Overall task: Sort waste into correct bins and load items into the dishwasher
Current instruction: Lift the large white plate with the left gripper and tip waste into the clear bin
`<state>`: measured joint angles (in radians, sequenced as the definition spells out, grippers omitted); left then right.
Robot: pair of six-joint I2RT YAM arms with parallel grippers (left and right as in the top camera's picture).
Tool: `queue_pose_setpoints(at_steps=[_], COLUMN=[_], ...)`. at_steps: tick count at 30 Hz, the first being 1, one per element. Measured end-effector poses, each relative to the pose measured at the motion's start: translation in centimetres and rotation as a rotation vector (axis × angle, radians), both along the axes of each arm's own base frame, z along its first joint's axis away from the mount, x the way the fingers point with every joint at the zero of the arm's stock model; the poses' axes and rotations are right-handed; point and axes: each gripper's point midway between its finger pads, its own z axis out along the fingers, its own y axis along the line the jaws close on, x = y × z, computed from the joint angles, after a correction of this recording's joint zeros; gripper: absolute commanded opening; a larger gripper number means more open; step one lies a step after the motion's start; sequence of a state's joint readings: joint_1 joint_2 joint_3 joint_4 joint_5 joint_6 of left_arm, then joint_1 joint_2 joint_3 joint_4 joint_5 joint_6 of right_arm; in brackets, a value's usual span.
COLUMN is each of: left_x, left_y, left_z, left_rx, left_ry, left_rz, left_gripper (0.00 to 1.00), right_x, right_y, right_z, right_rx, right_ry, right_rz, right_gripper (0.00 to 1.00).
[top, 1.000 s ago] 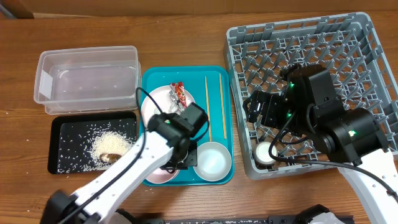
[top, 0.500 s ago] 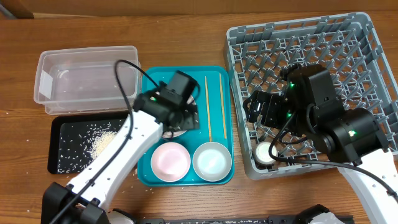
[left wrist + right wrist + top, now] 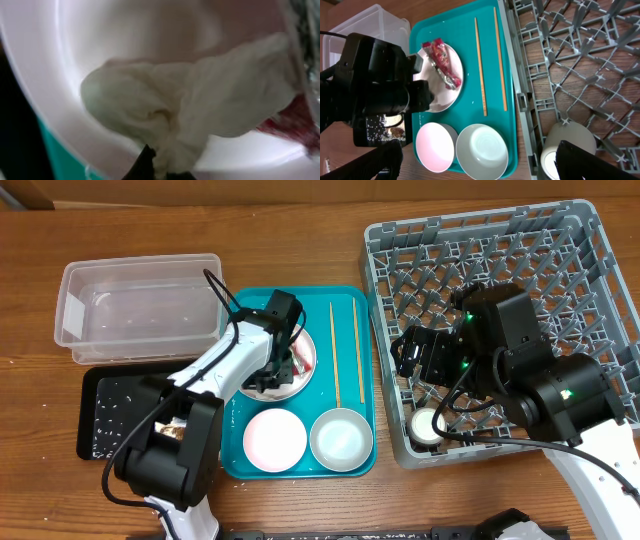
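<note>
My left gripper [image 3: 272,370] is down on the pink plate [image 3: 306,356] at the back of the teal tray [image 3: 350,305]. In the left wrist view its fingertips [image 3: 162,169] are pinched on a crumpled white tissue [image 3: 200,100] lying on the plate [image 3: 125,30]. A red wrapper [image 3: 292,120] lies beside the tissue. My right gripper [image 3: 415,355] hovers over the grey dish rack [image 3: 500,260], wide open and empty [image 3: 480,165]. A white cup [image 3: 570,142] sits in the rack's front left corner.
Two chopsticks [image 3: 346,350] lie on the tray's right side. A pink bowl [image 3: 274,440] and a white bowl [image 3: 340,438] sit at its front. A clear bin [image 3: 140,305] stands left, with a black tray of rice [image 3: 110,410] in front of it.
My left arm swung from the tray's front back to the pink plate and lowered onto the tissue, uncovering the two bowls. The right arm has not moved.
</note>
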<state>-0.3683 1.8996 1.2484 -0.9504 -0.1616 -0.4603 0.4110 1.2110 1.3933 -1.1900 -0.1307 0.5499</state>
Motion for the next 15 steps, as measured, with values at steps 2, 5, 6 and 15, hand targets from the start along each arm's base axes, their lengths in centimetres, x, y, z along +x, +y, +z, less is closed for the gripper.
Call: queue_pose_setpoints(at_steps=[2,5,6,15], left_x=[0.1,2.5,3.3,8.8], left_y=[0.2,0.1,0.2,13.1], left_z=[1.7,6.7,8.4,15.8], left_rx=[0.009,-0.009,-0.015,0.051], left_ry=[0.024,-0.038,-0.076,-0.346], left_rz=[0.007,0.026,0.033,0.350], left_gripper=[0.04,0.04,0.04,0.76], right_x=[0.0,0.0,0.0,0.0], right_y=[0.0,0.0,0.0,0.0], right_z=[0.0,0.0,0.0,0.0], right_rx=[0.000,0.000,0.000,0.000], right_ry=[0.000,0.001,0.001,0.001], right_rz=[0.000,0.000,0.001,0.000], right_gripper=[1.00,1.00,1.00,1.00])
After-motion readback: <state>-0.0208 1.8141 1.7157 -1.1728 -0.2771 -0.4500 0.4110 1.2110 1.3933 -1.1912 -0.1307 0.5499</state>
